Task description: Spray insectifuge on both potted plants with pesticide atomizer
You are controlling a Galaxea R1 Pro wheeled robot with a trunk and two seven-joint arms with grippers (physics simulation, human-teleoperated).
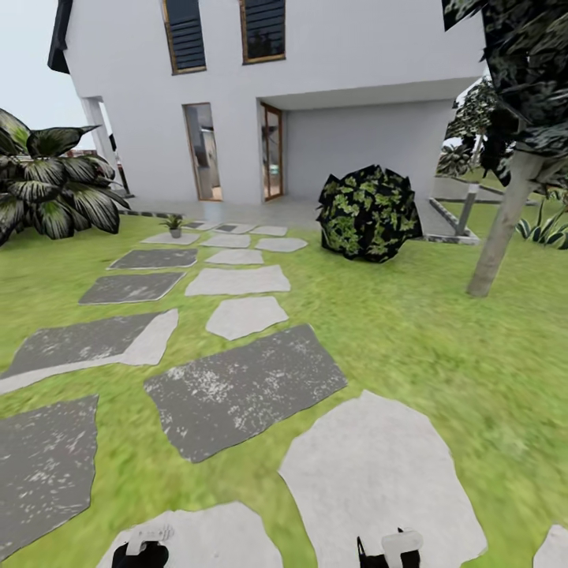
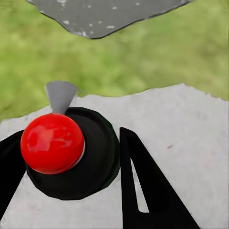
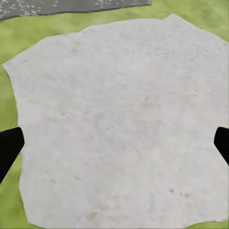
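The pesticide atomizer and one potted plant are in view. I stand in the garden on a lawn (image 1: 410, 331) crossed by grey stepping stones (image 1: 244, 390). My left gripper (image 1: 146, 546) sits at the bottom edge of the head view over a pale stone. In the left wrist view, my left gripper (image 2: 69, 136) has its dark fingers (image 2: 143, 191) spread, and the atomizer, with a red ball-shaped knob (image 2: 51, 143) on a black round base, is held between them. My right gripper (image 1: 388, 548) hangs open above a pale stone (image 3: 119, 119), its fingertips (image 3: 8, 145) far apart with nothing between them.
A white house (image 1: 315, 95) stands ahead behind a paved terrace. A dark round bush (image 1: 368, 213) and a tree trunk (image 1: 497, 237) are to the right. A large broad-leaved plant (image 1: 51, 185) is at the left. A tiny plant in a grey pot (image 1: 174, 226) stands near the terrace.
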